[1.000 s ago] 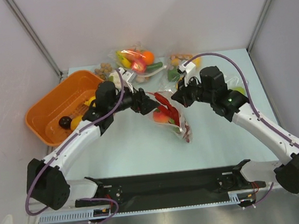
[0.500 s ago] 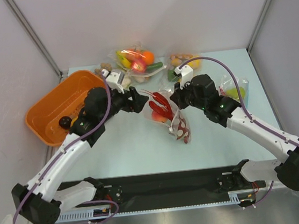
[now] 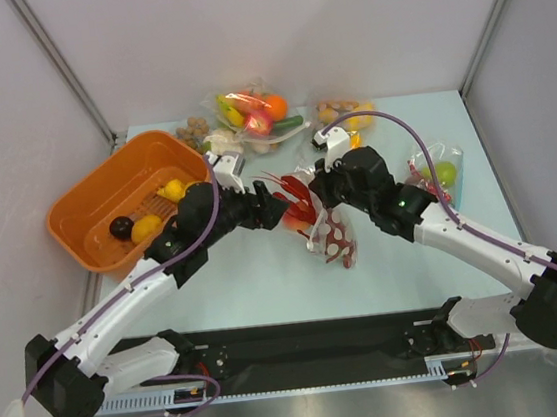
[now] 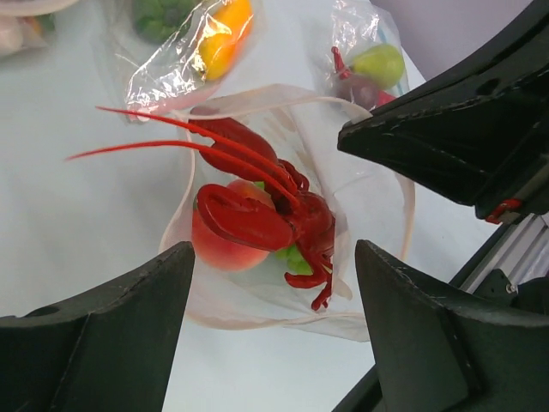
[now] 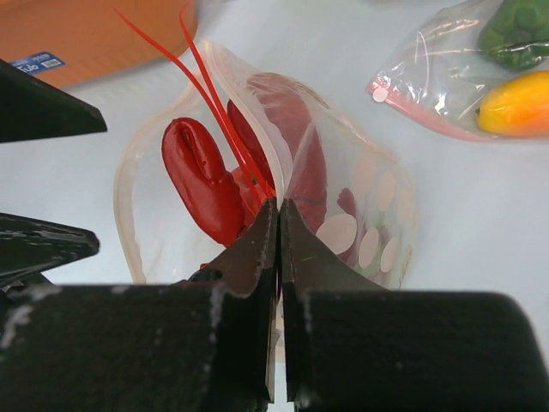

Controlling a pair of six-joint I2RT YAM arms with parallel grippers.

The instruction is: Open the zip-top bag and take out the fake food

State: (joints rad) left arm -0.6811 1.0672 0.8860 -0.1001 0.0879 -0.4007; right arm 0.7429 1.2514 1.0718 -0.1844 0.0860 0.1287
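Observation:
The zip-top bag (image 3: 323, 232) lies mid-table with its mouth held open. A red lobster (image 4: 257, 202), a pink-orange peach (image 4: 214, 251) and a green piece (image 4: 296, 259) show inside it. Pale ovals are printed on the bag's side. My right gripper (image 3: 319, 190) is shut on the bag's upper rim (image 5: 279, 206), with the lobster (image 5: 193, 184) just to its left. My left gripper (image 3: 277, 212) is open and empty in front of the bag's mouth (image 4: 274, 251), and its fingers (image 4: 129, 326) touch nothing.
An orange basket (image 3: 81, 196) at the left holds a dark ball (image 3: 121, 226) and yellow pieces. A bag with orange, banana and cucumber (image 3: 257, 110) lies at the back. A bag with a yellow piece (image 3: 343, 115) and a small pear bag (image 3: 440, 172) lie to the right.
My left gripper drew back to the left, then came forward to the bag's mouth. My right gripper moved only a little with the bag's rim, and the mouth is still open.

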